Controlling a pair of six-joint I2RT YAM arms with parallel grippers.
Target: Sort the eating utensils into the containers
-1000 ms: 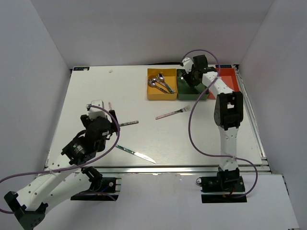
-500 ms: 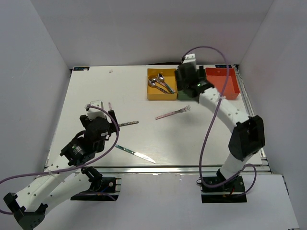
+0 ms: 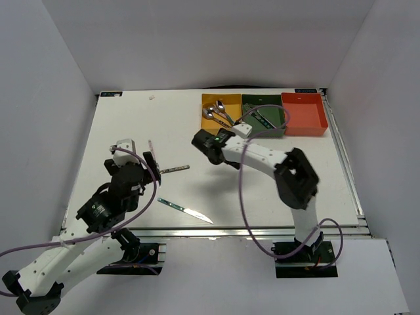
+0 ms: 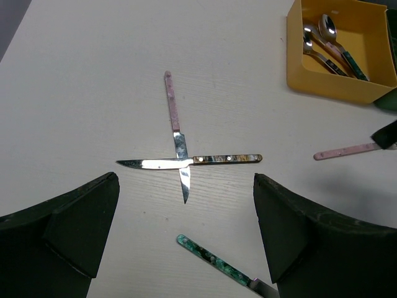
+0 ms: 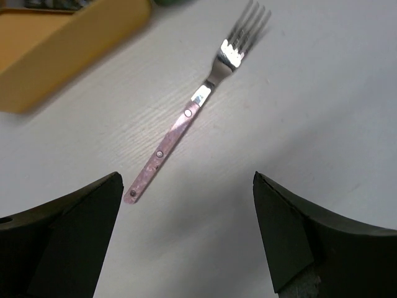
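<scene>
Jaws of the right tool (image 5: 186, 183) gape wide above a pink-handled silver metal fork (image 5: 192, 112). Left tool (image 4: 185, 179), likewise wide, overhangs two crossed metal knives (image 4: 181, 162).

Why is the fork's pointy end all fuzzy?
Right wrist view: the fork has blurred tines, the yellow bin is blurred too, and the handle is sharper. Left wrist view: the crossed knives look sharp, with one blade glaring white.

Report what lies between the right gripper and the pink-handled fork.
Nothing. The right wrist view shows only bare white table between the open right gripper and the pink-handled fork.
</scene>
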